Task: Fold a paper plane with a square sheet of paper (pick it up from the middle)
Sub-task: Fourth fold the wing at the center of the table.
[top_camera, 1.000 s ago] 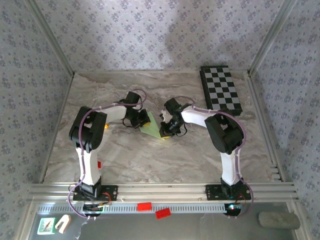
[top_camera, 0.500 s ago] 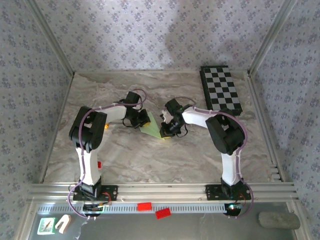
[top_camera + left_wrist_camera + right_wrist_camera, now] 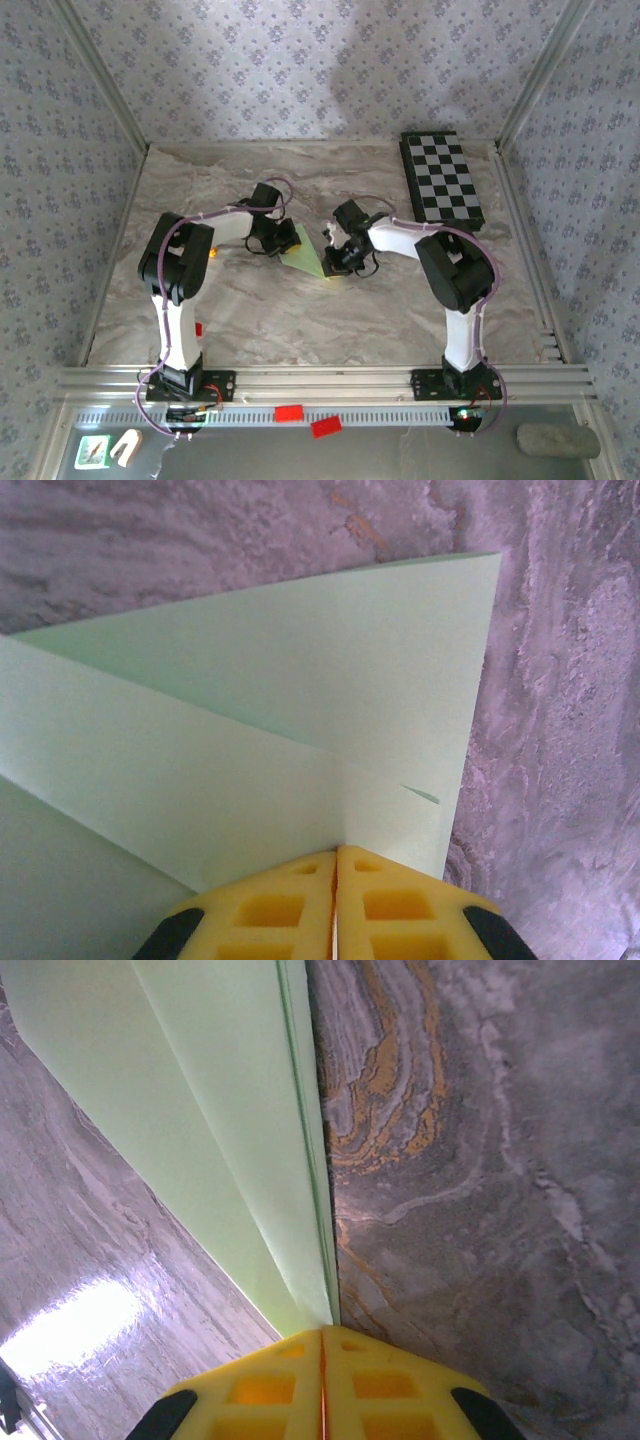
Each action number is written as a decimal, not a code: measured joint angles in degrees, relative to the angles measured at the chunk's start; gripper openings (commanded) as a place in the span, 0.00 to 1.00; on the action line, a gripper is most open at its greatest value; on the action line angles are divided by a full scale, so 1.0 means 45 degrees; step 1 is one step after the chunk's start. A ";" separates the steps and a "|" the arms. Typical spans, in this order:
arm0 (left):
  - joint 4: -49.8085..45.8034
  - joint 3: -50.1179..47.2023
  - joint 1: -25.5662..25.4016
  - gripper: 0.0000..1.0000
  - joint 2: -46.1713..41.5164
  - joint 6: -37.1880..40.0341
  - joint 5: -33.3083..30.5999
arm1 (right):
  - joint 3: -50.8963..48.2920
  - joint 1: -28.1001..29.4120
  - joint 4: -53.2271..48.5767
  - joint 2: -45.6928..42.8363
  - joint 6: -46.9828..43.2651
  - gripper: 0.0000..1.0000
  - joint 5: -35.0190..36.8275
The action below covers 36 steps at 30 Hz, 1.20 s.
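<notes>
The square sheet of paper (image 3: 306, 259) lies mid-table as a light-green, creased triangular shape between my two grippers. My left gripper (image 3: 289, 240) is shut at its upper left end. In the left wrist view the yellow fingertips (image 3: 337, 848) meet on the paper (image 3: 300, 700), on a folded strip. My right gripper (image 3: 339, 262) is shut at the paper's right edge. In the right wrist view its tips (image 3: 322, 1332) touch the narrow end of the layered fold (image 3: 220, 1110). Whether either gripper pinches the paper cannot be seen.
A black-and-white checkered board (image 3: 442, 180) lies at the back right of the marble table (image 3: 300, 320). Two small red blocks (image 3: 289, 412) sit on the rail in front of the arm bases. Patterned walls close in the sides and back.
My right gripper has slid a little to the right along the paper's edge. The left gripper and the paper have stayed put.
</notes>
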 measured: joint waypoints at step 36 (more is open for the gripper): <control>0.0384 -0.0146 0.0024 0.11 -0.0010 0.0005 0.0393 | 0.2841 0.0398 0.0180 0.1962 0.0427 0.08 -0.0010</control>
